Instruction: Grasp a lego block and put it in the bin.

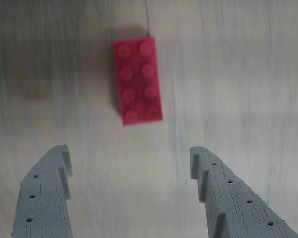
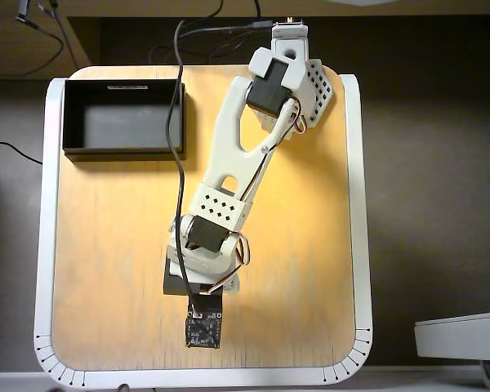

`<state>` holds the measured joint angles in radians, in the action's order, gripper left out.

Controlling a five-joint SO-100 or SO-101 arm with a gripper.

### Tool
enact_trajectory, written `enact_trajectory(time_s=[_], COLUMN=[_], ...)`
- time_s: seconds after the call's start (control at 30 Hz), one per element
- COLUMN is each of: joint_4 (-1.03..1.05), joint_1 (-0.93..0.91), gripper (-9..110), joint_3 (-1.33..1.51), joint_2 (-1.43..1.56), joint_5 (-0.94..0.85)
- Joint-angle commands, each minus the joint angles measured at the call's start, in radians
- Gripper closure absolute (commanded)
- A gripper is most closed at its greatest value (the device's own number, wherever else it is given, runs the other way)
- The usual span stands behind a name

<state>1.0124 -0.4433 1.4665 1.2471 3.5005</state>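
The red lego block (image 1: 138, 82) lies flat on the pale wood surface, studs up, in the upper middle of the wrist view. My gripper (image 1: 131, 158) is open and empty. Its two grey fingers (image 1: 44, 198) stand wide apart at the bottom of that view, short of the block and not touching it. In the overhead view the arm (image 2: 229, 180) reaches down over the table's lower middle and hides the block and the fingertips. The black bin (image 2: 122, 150) sits empty at the table's top left corner, far from the gripper.
The wooden table (image 2: 310, 245) has a white raised rim. A black cable (image 2: 176, 122) runs from the top edge past the bin's right side to the wrist. The arm's base (image 2: 290, 61) stands at the top edge.
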Motion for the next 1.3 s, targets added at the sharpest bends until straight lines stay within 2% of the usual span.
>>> enact_trajectory(time_s=[0.0, 1.27], joint_4=[-0.069, -0.155], joint_1=[-0.017, 0.005], gripper=[77, 77], joint_3=[-0.152, -0.181], joint_2=[0.014, -0.112], joint_5=[0.006, 0.002])
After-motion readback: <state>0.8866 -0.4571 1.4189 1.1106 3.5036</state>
